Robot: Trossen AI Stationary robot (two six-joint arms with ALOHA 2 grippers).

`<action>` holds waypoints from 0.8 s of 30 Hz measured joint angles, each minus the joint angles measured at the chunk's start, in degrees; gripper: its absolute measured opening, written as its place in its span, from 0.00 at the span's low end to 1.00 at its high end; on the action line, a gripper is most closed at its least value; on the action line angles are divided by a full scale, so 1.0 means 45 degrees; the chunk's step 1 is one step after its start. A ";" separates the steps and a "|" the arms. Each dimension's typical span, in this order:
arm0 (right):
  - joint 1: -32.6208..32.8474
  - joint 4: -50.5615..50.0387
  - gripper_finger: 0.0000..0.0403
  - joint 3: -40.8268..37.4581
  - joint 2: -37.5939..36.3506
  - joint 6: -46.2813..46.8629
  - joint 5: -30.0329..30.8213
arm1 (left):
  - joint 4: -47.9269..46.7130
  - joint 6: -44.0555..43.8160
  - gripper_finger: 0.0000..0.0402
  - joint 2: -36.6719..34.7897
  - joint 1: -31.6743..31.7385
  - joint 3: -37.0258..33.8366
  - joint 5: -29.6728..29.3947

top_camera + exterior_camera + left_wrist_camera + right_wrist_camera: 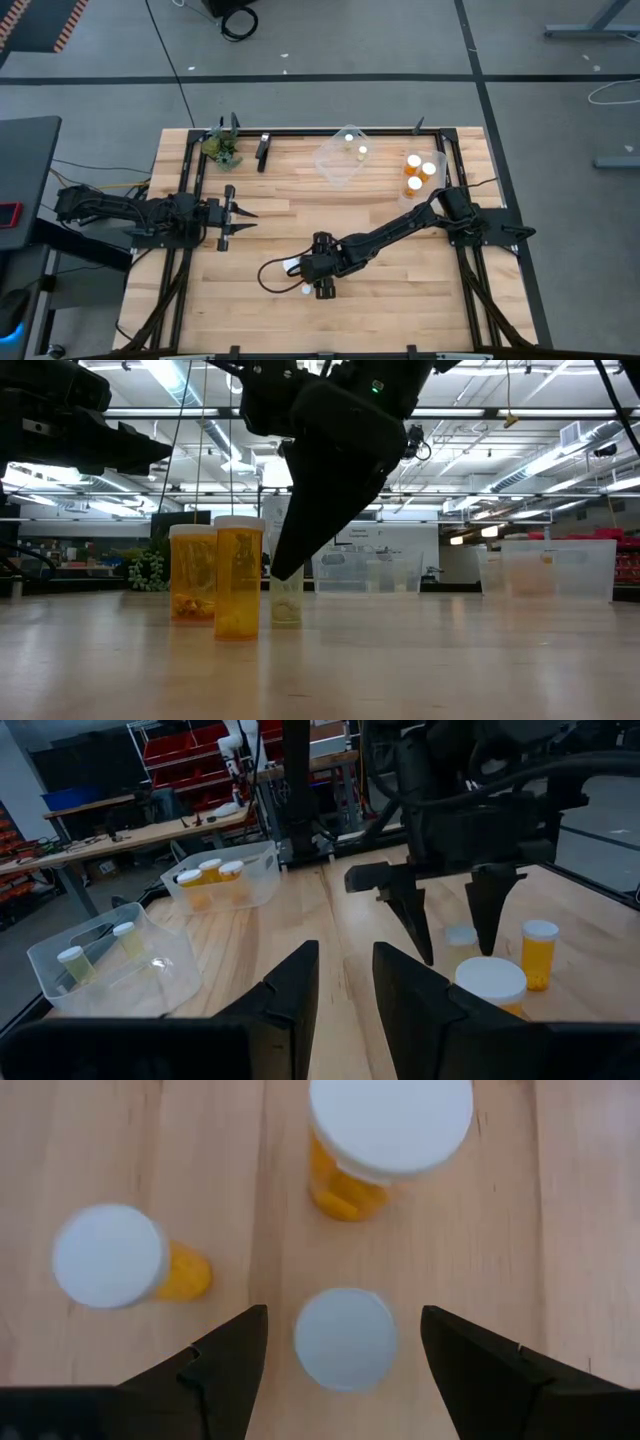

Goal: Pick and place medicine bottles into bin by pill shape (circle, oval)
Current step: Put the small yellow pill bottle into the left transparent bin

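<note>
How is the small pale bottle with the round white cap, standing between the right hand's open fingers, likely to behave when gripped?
The small pale white-capped bottle probably weighs little, being smaller than the orange see-through bottles beside it. Its smooth round body may slip or twist in the right hand. Upright and narrow, it could tip if one finger touches first.

We see robotics lab or workshop: wooden table (250, 300) on grey floor, red parts bins (185, 748) on shelving, cluttered workbench (150, 830), ceiling strip lights (175, 380), exposed ducts.
</note>
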 joint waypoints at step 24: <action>-0.0963 -0.1218 0.31 0.0000 -0.0809 -0.0251 -0.0071 | 0.0000 0.0000 0.27 0.0000 0.0000 0.0002 -0.0005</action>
